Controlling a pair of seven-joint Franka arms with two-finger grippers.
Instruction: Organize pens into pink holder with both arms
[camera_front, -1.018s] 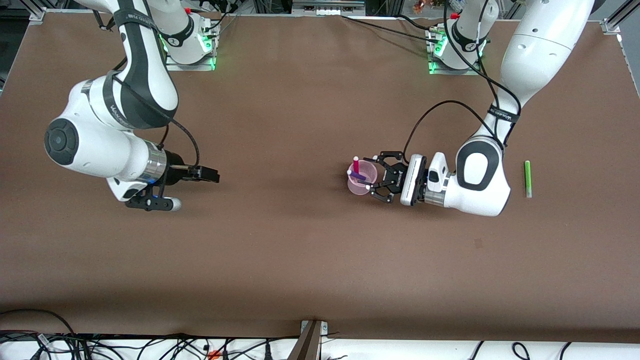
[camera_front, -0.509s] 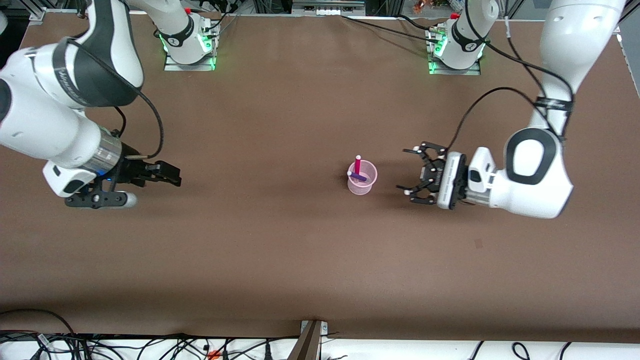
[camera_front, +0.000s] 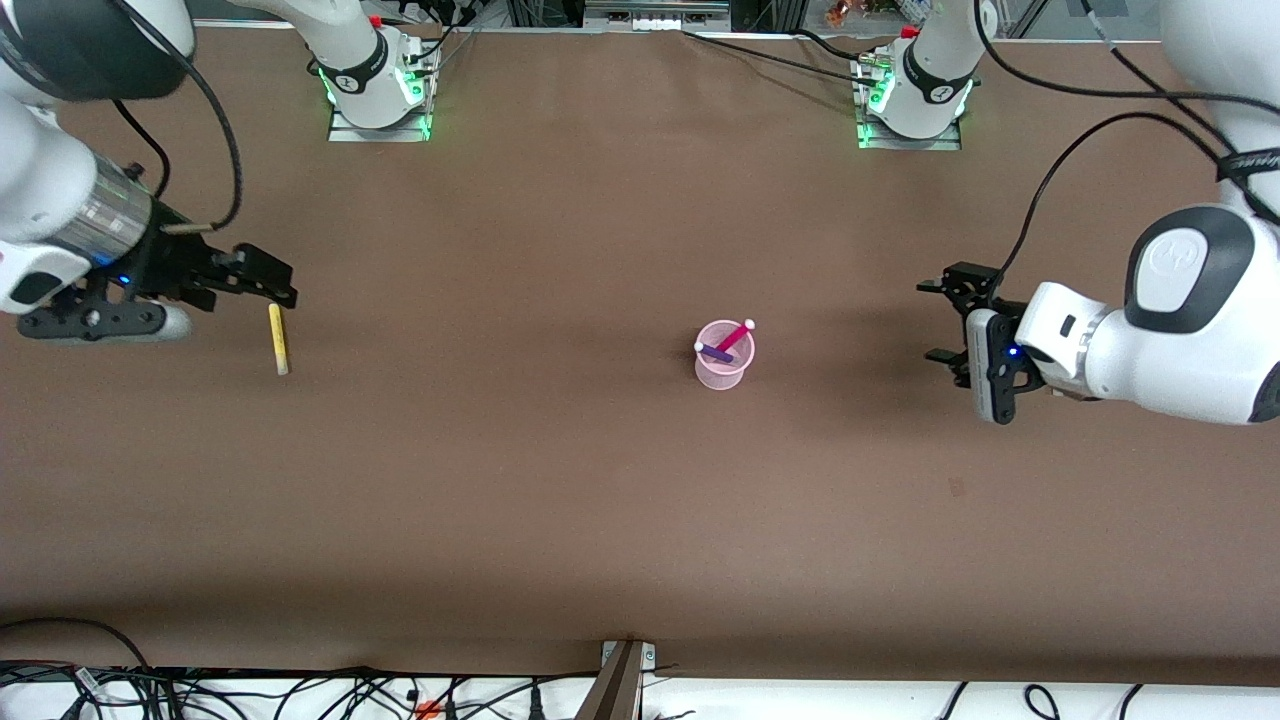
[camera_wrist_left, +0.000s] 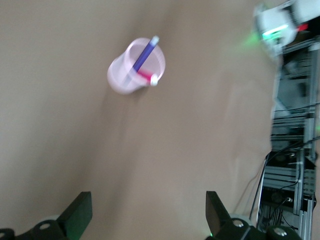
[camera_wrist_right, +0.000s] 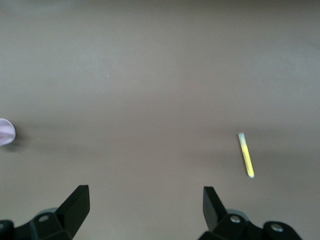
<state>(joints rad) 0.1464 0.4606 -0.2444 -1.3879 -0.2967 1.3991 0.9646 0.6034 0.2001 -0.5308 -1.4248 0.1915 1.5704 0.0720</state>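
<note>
Both grippers are open and empty: left gripper (camera_front: 945, 320) toward its table end, right gripper (camera_front: 262, 280) over the yellow pen (camera_front: 277, 338); cup (camera_front: 724, 358) holds two pens.

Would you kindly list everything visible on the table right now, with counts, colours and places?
cup: one, pale pink, mid-table, upright.
magenta pen: one, in the cup, leaning on its rim.
purple pen: one, in the cup, leaning across it.
yellow pen: one, flat on the table toward the right arm's end.
table: one, brown.
cables: many, black and white, along the edge nearest the camera.
right hand: one, black, empty, open, high above the yellow pen's end.
left hand: one, black, empty, open, over the table toward the left arm's end.
</note>
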